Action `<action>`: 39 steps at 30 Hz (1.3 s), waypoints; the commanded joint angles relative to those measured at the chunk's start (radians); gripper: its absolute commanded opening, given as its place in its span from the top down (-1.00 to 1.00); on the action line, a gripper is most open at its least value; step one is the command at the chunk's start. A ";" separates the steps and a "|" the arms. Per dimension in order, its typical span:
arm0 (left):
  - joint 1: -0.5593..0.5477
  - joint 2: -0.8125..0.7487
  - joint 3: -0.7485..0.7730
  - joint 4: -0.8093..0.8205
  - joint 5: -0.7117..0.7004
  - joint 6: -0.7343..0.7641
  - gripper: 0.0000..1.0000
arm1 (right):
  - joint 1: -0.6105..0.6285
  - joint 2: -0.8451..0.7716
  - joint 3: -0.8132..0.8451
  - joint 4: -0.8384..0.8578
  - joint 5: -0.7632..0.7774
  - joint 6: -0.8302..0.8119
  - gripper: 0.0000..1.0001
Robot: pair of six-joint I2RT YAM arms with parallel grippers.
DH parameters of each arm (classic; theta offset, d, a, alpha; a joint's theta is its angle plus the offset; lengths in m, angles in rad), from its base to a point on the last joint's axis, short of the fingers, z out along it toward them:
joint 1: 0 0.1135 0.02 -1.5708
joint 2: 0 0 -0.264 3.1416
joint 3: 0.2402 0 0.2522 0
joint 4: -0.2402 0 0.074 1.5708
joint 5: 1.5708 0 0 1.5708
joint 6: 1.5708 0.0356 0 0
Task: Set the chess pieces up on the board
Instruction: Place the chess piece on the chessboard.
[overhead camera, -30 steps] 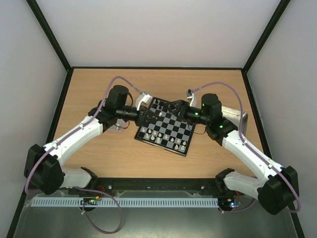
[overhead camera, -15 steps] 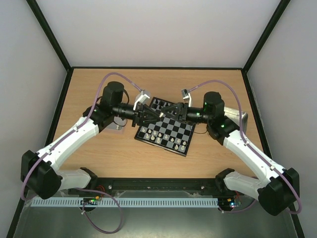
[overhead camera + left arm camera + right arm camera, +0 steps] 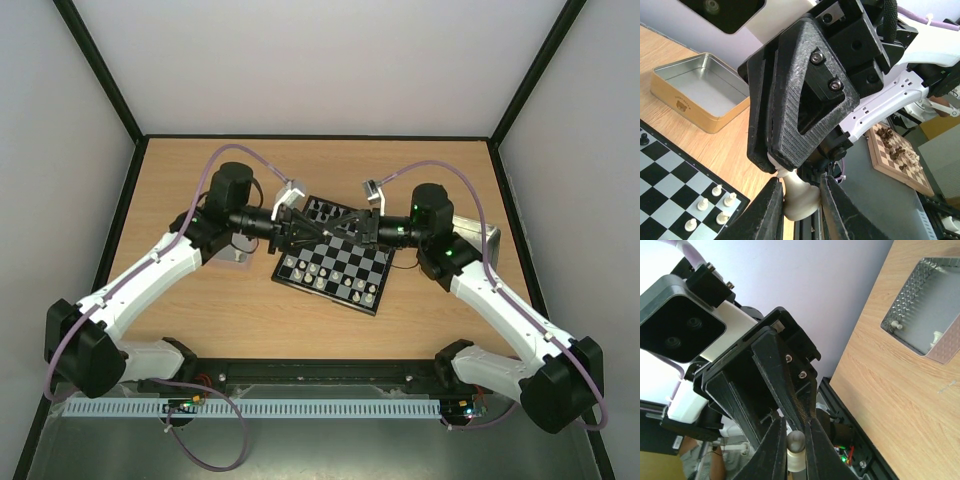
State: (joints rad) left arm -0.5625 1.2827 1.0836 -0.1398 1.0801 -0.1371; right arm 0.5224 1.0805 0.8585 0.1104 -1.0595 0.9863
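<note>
Piece (image 3: pixel 797 197): one cream-white figurine, held in the air over the far half of the board (image 3: pixel 335 262), between the two claws. Its rounded base sits pinched between the left gripper (image 3: pixel 799 212) fingers, which are closed on it. Its narrow top runs into the tips of the right gripper (image 3: pixel 795 440). The right wrist view shows that claw's two fingers drawn in against the same piece (image 3: pixel 796 445), so both claws grip it at once, tip to tip.

The board lies flat at mid-table, turned at a slant to the table edge. White pieces (image 3: pixel 325 275) stand in rows along its near side. A few black pieces (image 3: pixel 322 210) stand at the far edge. The top view is too coarse to tell which squares.

Both arms reach inward from the near corners, their wrists level above the board. The left gripper (image 3: pixel 305 228) and the right gripper (image 3: pixel 350 228) meet nose to nose.

A gold-sided metal tin (image 3: pixel 700 95) rests on the wood just beyond the board's right side. A second metal tray (image 3: pixel 940 305), on the left, holds a couple of small white pieces (image 3: pixel 937 335) on its floor.
</note>
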 commanded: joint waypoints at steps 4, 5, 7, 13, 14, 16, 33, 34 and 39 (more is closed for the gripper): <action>0.008 0.017 0.029 -0.036 -0.136 -0.009 -0.05 | -0.003 -0.005 0.036 -0.048 0.087 -0.081 0.97; 0.020 0.019 0.024 -0.051 -0.183 -0.020 -0.15 | -0.003 -0.002 0.053 -0.106 0.139 -0.136 0.97; 0.056 0.017 -0.004 -0.056 -0.252 -0.046 -0.26 | 0.000 0.006 0.077 -0.209 0.287 -0.249 0.97; 0.199 -0.079 -0.129 -0.032 -0.579 -0.203 -0.45 | 0.059 0.057 0.091 -0.308 0.766 -0.423 0.97; 0.221 -0.101 -0.141 -0.042 -0.644 -0.228 -0.46 | 0.079 0.072 0.094 -0.311 0.847 -0.441 0.97; 0.269 -0.144 -0.162 -0.066 -0.759 -0.265 -0.47 | 0.128 0.109 0.107 -0.322 0.982 -0.466 0.97; 0.298 -0.267 -0.239 -0.134 -0.941 -0.281 -0.50 | 0.415 0.168 0.002 -0.363 1.449 -0.492 0.97; 0.297 -0.264 -0.241 -0.130 -0.937 -0.283 -0.50 | 0.423 0.158 -0.018 -0.361 1.448 -0.481 0.97; 0.298 -0.243 -0.244 -0.112 -0.920 -0.291 -0.50 | 0.450 0.102 -0.106 -0.344 1.425 -0.440 0.97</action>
State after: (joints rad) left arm -0.2687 1.0267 0.8494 -0.2676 0.1543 -0.4160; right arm 0.9546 1.2362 0.8055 -0.2348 0.3229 0.5098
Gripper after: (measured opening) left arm 0.750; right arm 0.038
